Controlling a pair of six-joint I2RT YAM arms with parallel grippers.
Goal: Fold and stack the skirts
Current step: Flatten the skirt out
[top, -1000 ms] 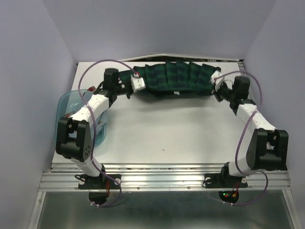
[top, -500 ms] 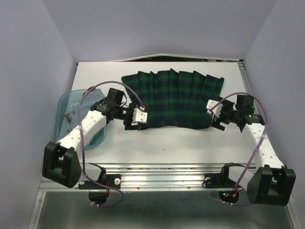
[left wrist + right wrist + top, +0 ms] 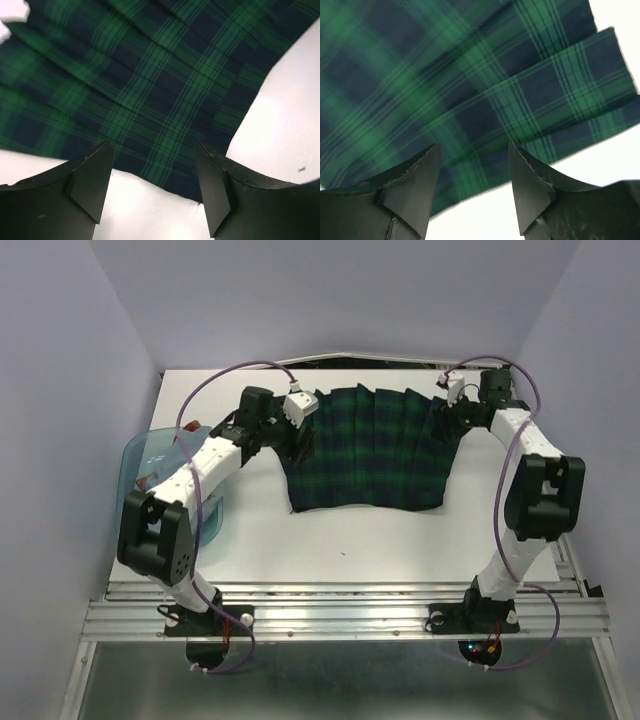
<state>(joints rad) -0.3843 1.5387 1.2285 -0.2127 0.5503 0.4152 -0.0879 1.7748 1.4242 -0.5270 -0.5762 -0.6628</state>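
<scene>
A dark green-and-navy tartan skirt (image 3: pixel 365 450) lies spread flat on the white table (image 3: pixel 350 540), pleats running front to back. My left gripper (image 3: pixel 297 430) is at its far left corner. In the left wrist view it (image 3: pixel 155 190) stands open over the skirt's edge (image 3: pixel 150 90), which runs between the fingers. My right gripper (image 3: pixel 452 412) is at the far right corner. In the right wrist view it (image 3: pixel 472 195) is open too, with the skirt's edge (image 3: pixel 470 75) running between and beyond its fingers. Neither holds cloth.
A translucent blue plastic tub (image 3: pixel 150 455) sits at the table's left edge beside the left arm. Purple walls close in the back and both sides. A metal rail (image 3: pixel 350 615) runs along the near edge by the arm bases.
A second ago both grippers were shut on the skirt, bunched at the far edge. They drew it toward the near side, let go, and have moved back to its far corners.
</scene>
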